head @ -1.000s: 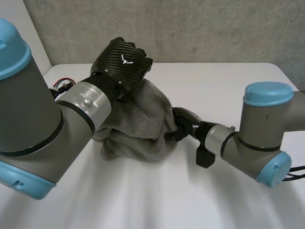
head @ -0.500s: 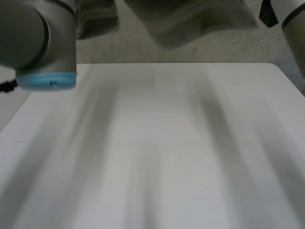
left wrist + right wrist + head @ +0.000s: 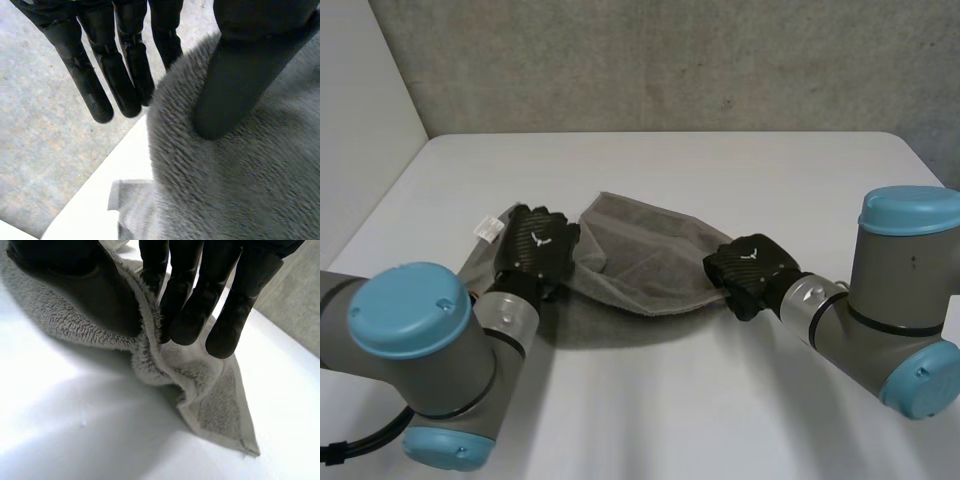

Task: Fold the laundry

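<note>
A grey fleecy towel (image 3: 640, 262) lies stretched across the white table (image 3: 670, 400) between my two hands. My left hand (image 3: 535, 250) is at its left end, close to a white tag (image 3: 485, 228). In the left wrist view the thumb of this hand (image 3: 235, 75) rests on the towel (image 3: 240, 175), while the fingers (image 3: 120, 75) stand straight and apart beside the cloth's edge. My right hand (image 3: 750, 265) is at the towel's right edge. There, thumb and fingers (image 3: 190, 290) pinch the hem of the towel (image 3: 210, 405), and a corner (image 3: 245, 447) lies flat beyond the fingertips.
A grey wall (image 3: 670, 60) runs behind the table's far edge. Both forearms lie low over the near half of the table, the left arm (image 3: 415, 360) at the front left and the right arm (image 3: 900, 310) at the front right.
The towel was a bunched heap under both hands, then swung up high above the table. Now it lies spread out between the hands, and the left hand's fingers have opened.
</note>
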